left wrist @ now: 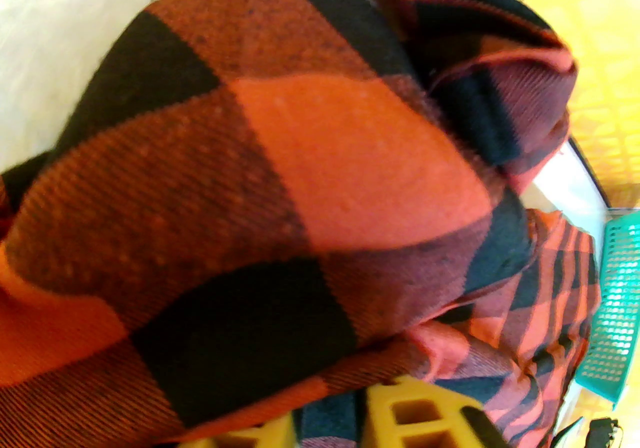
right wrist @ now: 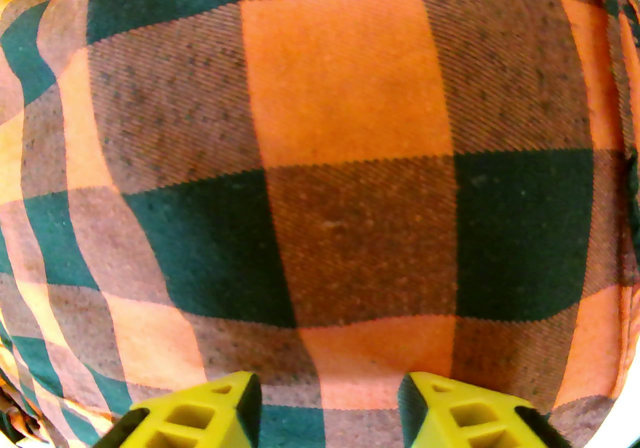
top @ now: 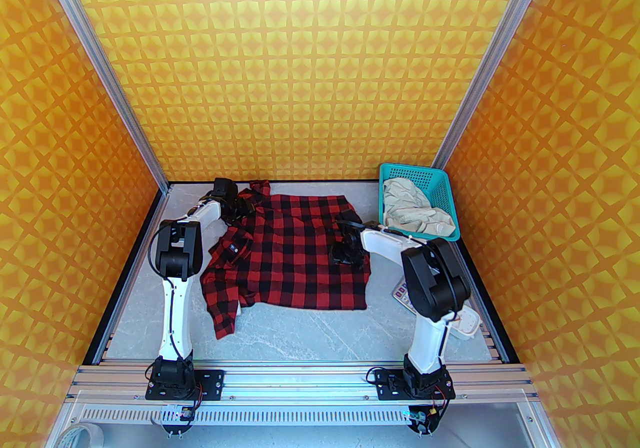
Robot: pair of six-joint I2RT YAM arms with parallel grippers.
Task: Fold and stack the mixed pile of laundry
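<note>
Clamps left pincer (left wrist: 330, 423) on far corner of red-and-black buffalo-check shirt (top: 300, 256), spread on grey table (top: 310, 331) left of teal perforated plastic basket (top: 445, 195). Holds right pincer (right wrist: 330, 406), fingers apart, over shirt's basket-side part. Shows crumpled cream garment (top: 410, 210) inside basket.

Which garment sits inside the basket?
The cream garment, crumpled in the teal basket; the red-and-black check shirt lies spread on the table instead.
</note>
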